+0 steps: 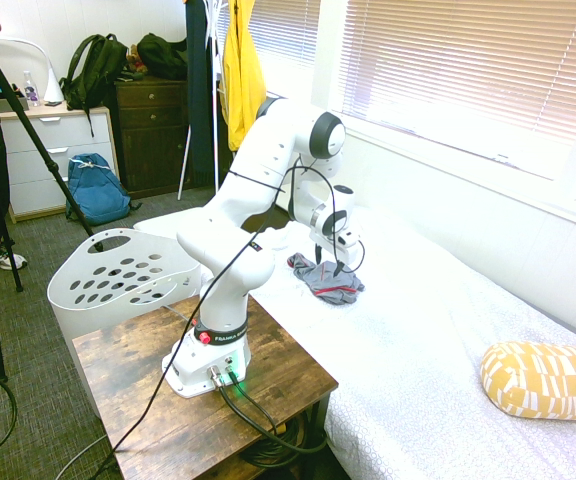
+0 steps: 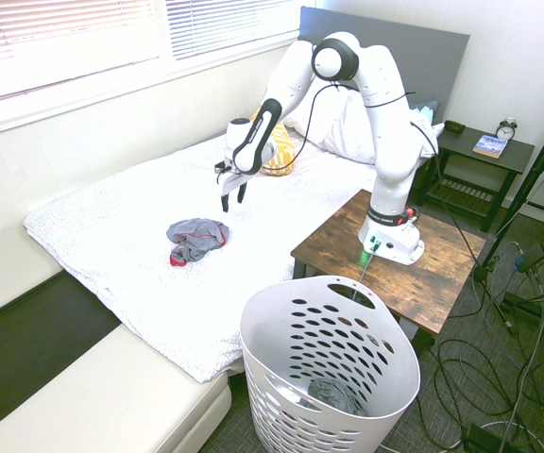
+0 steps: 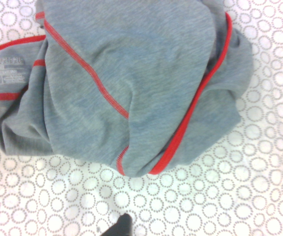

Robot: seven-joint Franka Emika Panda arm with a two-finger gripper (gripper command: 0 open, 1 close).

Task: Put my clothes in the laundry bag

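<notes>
Hovering over the white patterned bed with the black fingers parted and nothing between them, just above and beside the crumpled grey fabric garment with red trim. Seen from the second exterior view, lying below and to the left of the fingertips, toward the end of the bed away from the yellow-and-white patterned pillow. Probably calling for a small shift that way, then a descent onto a raised fold before closing. Hard to name a long axis in such a heap; spreading somewhat wider one way in the wrist view, with red seams running obliquely across. No second arm to choose from. After the grip, likely needing a lift and a swing back past the brown wooden table to the large white plastic laundry basket with oval holes, on the floor beside it. Already holding some dark grey cloth, partly hidden by the near wall. Cut off at the wrist view's edges: part of the garment. Impossible to tell: the layers underneath, and the exact gap between fingertips and fabric.
</notes>
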